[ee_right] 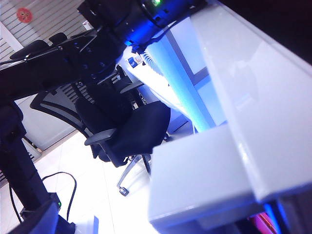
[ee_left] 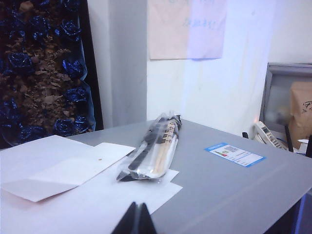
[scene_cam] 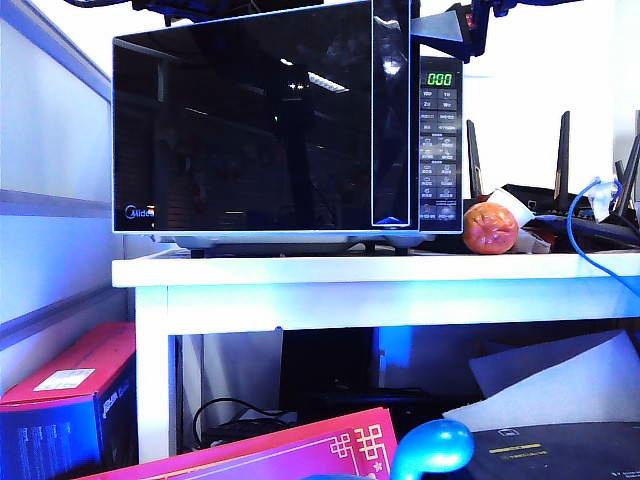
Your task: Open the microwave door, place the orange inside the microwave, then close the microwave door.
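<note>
Glossy black microwave door (scene_cam: pixel 245 120) sits shut on the Midea microwave (scene_cam: pixel 440 140), display green. Orange (scene_cam: pixel 489 228) rests on the white worktop (scene_cam: pixel 380 270), just beside the microwave's button-panel side. Left tool (ee_left: pixel 136 220): tips pressed together, over a grey surface, holding nothing. Right tool: only partly in view, by the microwave door's upper right edge; state cannot be told.

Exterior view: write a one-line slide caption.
Microwave with door closed; orange waits beside it on white table.

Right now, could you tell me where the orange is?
In the exterior view the orange sits on the white table, right of the microwave, beside the lower end of its button panel.
</note>
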You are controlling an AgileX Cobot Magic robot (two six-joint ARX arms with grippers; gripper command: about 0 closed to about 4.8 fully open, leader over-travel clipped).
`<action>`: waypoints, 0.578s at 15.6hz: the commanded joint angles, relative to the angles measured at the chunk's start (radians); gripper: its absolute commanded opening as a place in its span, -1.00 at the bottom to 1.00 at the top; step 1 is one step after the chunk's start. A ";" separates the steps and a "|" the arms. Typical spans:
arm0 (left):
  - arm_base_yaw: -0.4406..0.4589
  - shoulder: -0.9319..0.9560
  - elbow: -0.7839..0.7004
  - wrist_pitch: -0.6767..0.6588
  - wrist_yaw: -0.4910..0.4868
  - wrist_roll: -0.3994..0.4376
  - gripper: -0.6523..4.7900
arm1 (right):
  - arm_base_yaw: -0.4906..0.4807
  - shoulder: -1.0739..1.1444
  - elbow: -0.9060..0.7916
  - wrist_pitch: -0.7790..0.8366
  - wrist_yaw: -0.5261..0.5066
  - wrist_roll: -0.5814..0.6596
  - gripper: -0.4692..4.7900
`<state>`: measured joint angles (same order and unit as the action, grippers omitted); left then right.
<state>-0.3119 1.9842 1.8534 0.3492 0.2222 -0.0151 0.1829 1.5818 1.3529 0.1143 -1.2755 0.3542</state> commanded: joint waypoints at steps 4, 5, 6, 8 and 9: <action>0.002 0.009 -0.009 -0.080 -0.001 0.019 -0.78 | -0.052 -0.047 0.035 0.159 -0.129 -0.006 0.79; 0.002 0.009 -0.009 -0.079 -0.001 0.019 -0.78 | -0.064 -0.051 0.035 0.159 -0.130 -0.006 0.78; 0.002 0.009 -0.009 -0.080 -0.001 0.020 -0.78 | -0.079 -0.055 0.035 0.159 -0.132 -0.006 0.78; 0.002 0.010 -0.009 -0.083 -0.001 0.035 -0.78 | -0.132 -0.061 0.035 0.159 -0.130 -0.006 0.78; 0.002 0.010 -0.009 -0.083 -0.001 0.035 -0.78 | -0.153 -0.061 0.036 0.160 -0.129 -0.009 0.78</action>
<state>-0.3126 1.9850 1.8538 0.3168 0.2234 0.0078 0.0479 1.4990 1.3972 0.2924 -1.4101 0.3481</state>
